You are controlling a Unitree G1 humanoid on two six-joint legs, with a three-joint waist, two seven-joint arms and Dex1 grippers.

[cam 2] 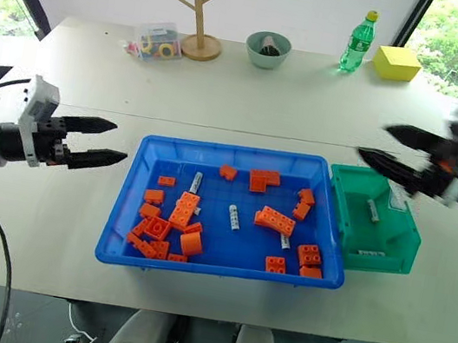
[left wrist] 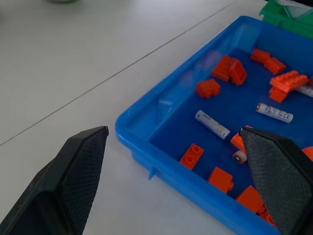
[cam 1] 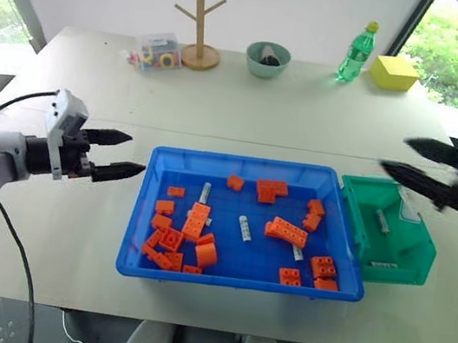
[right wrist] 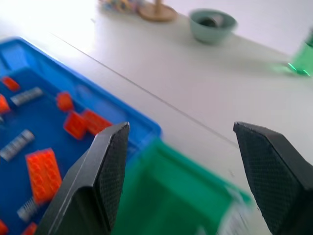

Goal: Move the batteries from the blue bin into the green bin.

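Two bins stand side by side on the white table [cam 1: 307,123], touching: the blue bin [cam 1: 145,210] and, on its right, the green bin [cam 1: 413,255]. Four batteries [cam 1: 245,228] lie in the blue bin among orange bricks [cam 1: 287,230]: one at centre, one upright-looking near the back left [cam 1: 205,192], one near the front right [cam 1: 297,253], partly under a brick, and one at left, partly under a long brick. Two further batteries lie on the floor of the green bin.

Left claw [cam 1: 126,154]: spread wide, empty, level above the table just beside the blue bin's left wall, tips toward the bin. In the left wrist view its fingers [left wrist: 80,169] frame the bin's near corner, with two batteries ahead of them, between the fingers.

Right claw [cam 1: 394,155]: spread, empty, blurred, held in the air over the back edge of the green bin, tips toward the blue bin. In the right wrist view its fingers [right wrist: 110,166] straddle the seam where the two bins meet; the green bin lies directly below and between them.

Beyond both claws, at the table's far edge: a clear box of coloured items [cam 1: 156,52], a wooden tree stand [cam 1: 204,18], a pale green bowl [cam 1: 268,59], a green bottle [cam 1: 357,52] and a yellow block [cam 1: 393,72].
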